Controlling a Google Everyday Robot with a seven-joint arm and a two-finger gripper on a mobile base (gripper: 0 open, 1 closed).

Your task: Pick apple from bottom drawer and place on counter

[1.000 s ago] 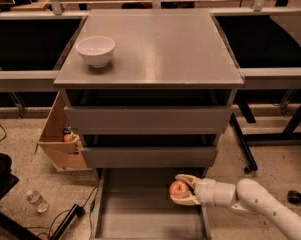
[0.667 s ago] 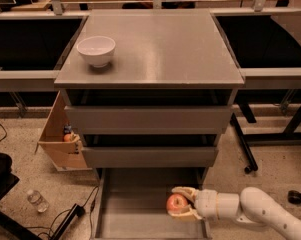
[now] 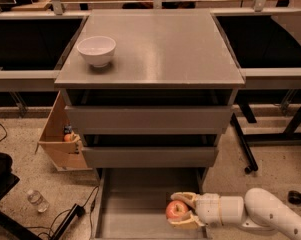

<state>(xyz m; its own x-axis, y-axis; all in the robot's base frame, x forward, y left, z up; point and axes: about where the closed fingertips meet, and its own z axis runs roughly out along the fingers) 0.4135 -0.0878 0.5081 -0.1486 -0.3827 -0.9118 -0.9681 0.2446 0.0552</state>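
Already the apple (image 3: 178, 209) sits lower in the camera view than it does in the picture of a second ago. Together with the pincer (image 3: 173, 209) it is moving toward the open front of the bottom drawer (image 3: 132, 206), away from the cabinet. The two pale fingers (image 3: 186, 198) are closed around the fruit, one above it and one below as seen here, and the hold looks the same in all three moments, so the grasp is keeping.

I judge that the picking step is done and the carry is under way. The retreat probably serves to bring the fruit out from under the two shut upper drawers (image 3: 145, 120) before the lift to the table. Whether the apple is clear of the drawer floor, I cannot tell. It is not yet on the table (image 3: 160, 54), the flat grey top of the cabinet, which lies well above it and where a white bowl (image 3: 96, 50) stands near the left edge.

As for the pose, the white arm (image 3: 272, 216) enters from the lower right corner, lies low and nearly level, and points left. The wrist is in line with the forearm, and the pincer reaches sideways over the right part of the drawer, near its right wall
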